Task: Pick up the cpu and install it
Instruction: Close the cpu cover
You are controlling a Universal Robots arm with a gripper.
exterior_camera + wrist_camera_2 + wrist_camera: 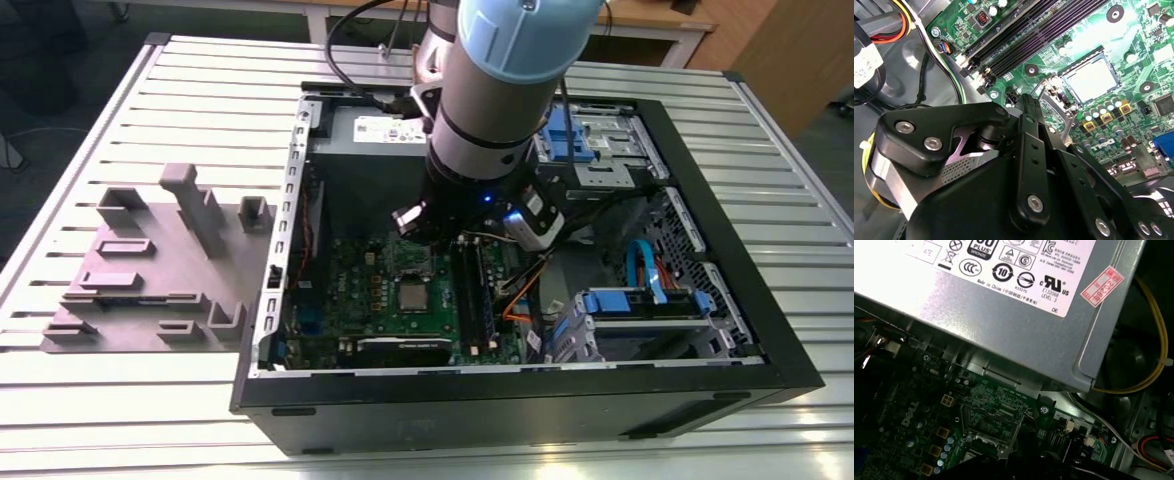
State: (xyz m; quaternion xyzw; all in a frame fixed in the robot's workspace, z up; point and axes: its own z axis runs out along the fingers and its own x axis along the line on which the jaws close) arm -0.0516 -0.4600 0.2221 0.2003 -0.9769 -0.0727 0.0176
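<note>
1. Black metal fingers (1029, 130) look pressed together at their tips in the second wrist view, with nothing pinched between them.
2. Their tips point down at the green motherboard (1134, 50), near one corner of the rectangular metal socket frame (1054, 95).
3. The small, flat, square cpu (1091, 77) with its silvery-white metal top lies flat inside that socket, apart from the fingers. In the exterior view the cpu (414, 294) sits about mid-board.
4. Long black memory slots (1019, 37) run side by side next to the socket.
5. A grey metal power-supply box (1004, 310) stands just beside the board's edge in the first wrist view.
6. The pale blue and silver arm (501, 80) reaches down into the open black computer case (534, 405), which lies on a slatted metal counter (200, 90).
7. A grey moulded fixture block (147, 260) rests on the counter, at the exterior view's left of the case.
</note>
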